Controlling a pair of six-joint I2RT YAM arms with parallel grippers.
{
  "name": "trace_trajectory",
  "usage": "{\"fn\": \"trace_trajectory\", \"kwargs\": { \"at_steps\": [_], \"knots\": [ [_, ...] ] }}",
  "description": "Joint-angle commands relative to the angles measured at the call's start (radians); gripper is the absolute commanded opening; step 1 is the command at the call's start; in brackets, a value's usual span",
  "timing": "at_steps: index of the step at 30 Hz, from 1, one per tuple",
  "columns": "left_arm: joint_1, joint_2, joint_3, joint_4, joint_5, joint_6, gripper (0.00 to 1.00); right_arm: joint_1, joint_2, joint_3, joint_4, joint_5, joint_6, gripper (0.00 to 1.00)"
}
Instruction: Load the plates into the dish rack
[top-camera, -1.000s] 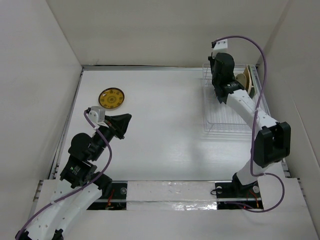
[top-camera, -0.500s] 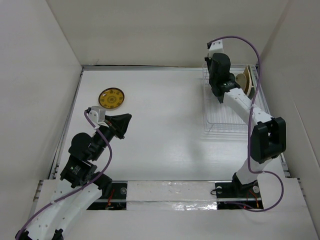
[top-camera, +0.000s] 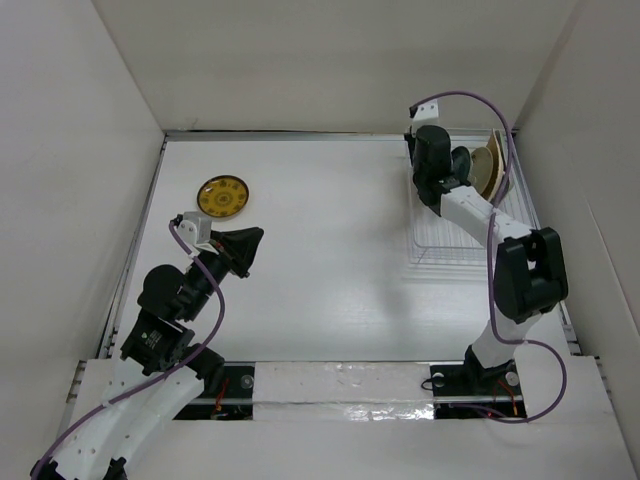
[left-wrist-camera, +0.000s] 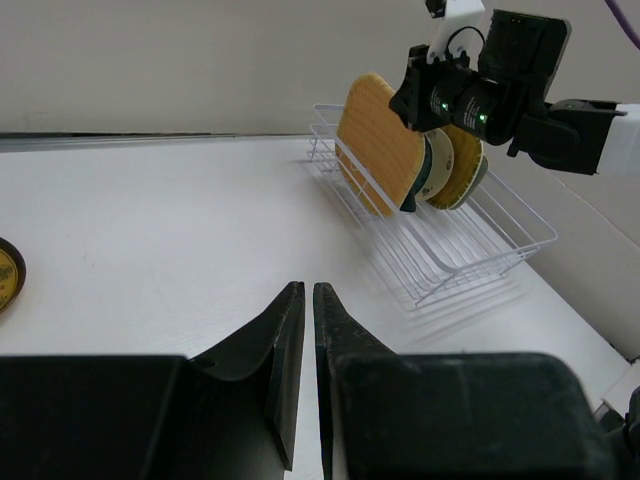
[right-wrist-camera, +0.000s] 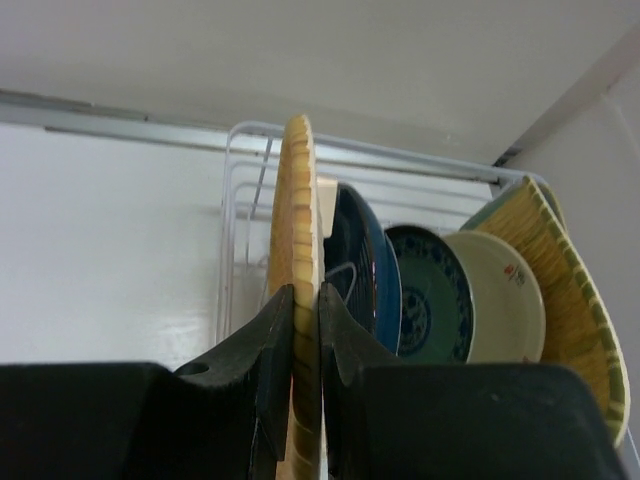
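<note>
1 tan plate (right-wrist-camera: 298, 200) stands on edge at the rack (left-wrist-camera: 480, 250), clamped between the right gripper's (right-wrist-camera: 306, 300) fingers. Other plates (right-wrist-camera: 500, 300) lean in slots just beside it. 1 yellow plate (top-camera: 223, 195) lies on the table (top-camera: 330, 260) near the left gripper (left-wrist-camera: 308, 300), whose fingers are almost together, holding nothing.

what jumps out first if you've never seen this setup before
The right tool pinches a tan plate on edge at the white wire dish rack on the far right, where several other plates stand in a row. One yellow patterned plate lies flat and alone on the table at the far left, with the left tool shut and empty not far from it.
</note>
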Motion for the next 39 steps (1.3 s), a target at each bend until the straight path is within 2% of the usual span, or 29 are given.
{"fn": "trace_trajectory", "kwargs": {
  "at_steps": [1, 5, 8, 9, 11, 12, 15, 18, 23, 26, 28, 29, 30, 31, 34, 39],
  "knots": [
    [0.005, 0.009, 0.007, 0.052, 0.006, 0.0, 0.06, -0.017, 0.002, -0.019, 0.136, 0.019, 0.056, 0.0],
    [0.005, 0.009, 0.007, 0.054, 0.006, 0.0, 0.06, -0.028, 0.002, -0.044, 0.112, 0.014, 0.146, 0.0],
    [0.005, 0.01, 0.007, 0.051, -0.001, 0.0, 0.06, -0.028, -0.005, -0.062, 0.112, 0.077, 0.222, 0.02],
    [0.005, 0.01, 0.007, 0.051, -0.003, -0.002, 0.07, -0.028, -0.011, -0.061, 0.092, 0.106, 0.235, 0.17],
    [0.005, 0.017, 0.007, 0.051, -0.001, -0.002, 0.07, -0.028, -0.016, -0.044, 0.064, 0.128, 0.288, 0.41],
    [0.005, 0.02, 0.009, 0.049, 0.0, 0.0, 0.08, -0.028, -0.027, -0.036, 0.032, 0.147, 0.298, 0.61],
    [0.005, 0.03, 0.01, 0.046, -0.004, 0.001, 0.1, -0.028, -0.047, -0.018, -0.005, 0.207, 0.329, 0.8],
    [0.005, 0.037, 0.01, 0.044, -0.015, 0.004, 0.11, -0.016, -0.102, -0.016, -0.017, 0.233, 0.347, 0.85],
    [0.005, 0.052, 0.015, 0.04, -0.031, 0.009, 0.12, 0.05, -0.192, -0.046, 0.019, 0.241, 0.328, 0.86],
    [0.005, 0.053, 0.017, 0.034, -0.046, 0.011, 0.12, 0.118, -0.221, -0.055, 0.041, 0.23, 0.329, 0.84],
    [0.005, 0.05, 0.018, 0.032, -0.055, 0.012, 0.12, 0.159, -0.232, -0.064, 0.059, 0.166, 0.353, 0.65],
    [0.005, 0.047, 0.018, 0.031, -0.055, 0.012, 0.12, 0.2, -0.229, -0.063, 0.064, 0.131, 0.372, 0.51],
    [0.005, 0.044, 0.018, 0.031, -0.092, 0.014, 0.12, 0.222, -0.211, -0.059, 0.064, 0.062, 0.396, 0.14],
    [0.005, 0.037, 0.018, 0.032, -0.098, 0.014, 0.11, 0.242, -0.196, -0.049, 0.062, 0.007, 0.427, 0.02],
    [0.005, 0.021, 0.017, 0.032, -0.121, 0.015, 0.08, 0.32, -0.083, 0.0, 0.059, -0.171, 0.562, 0.0],
    [0.005, -0.002, 0.02, 0.026, -0.142, 0.015, 0.0, 0.417, 0.163, 0.21, 0.021, -0.375, 0.78, 0.0]
  ]
}}
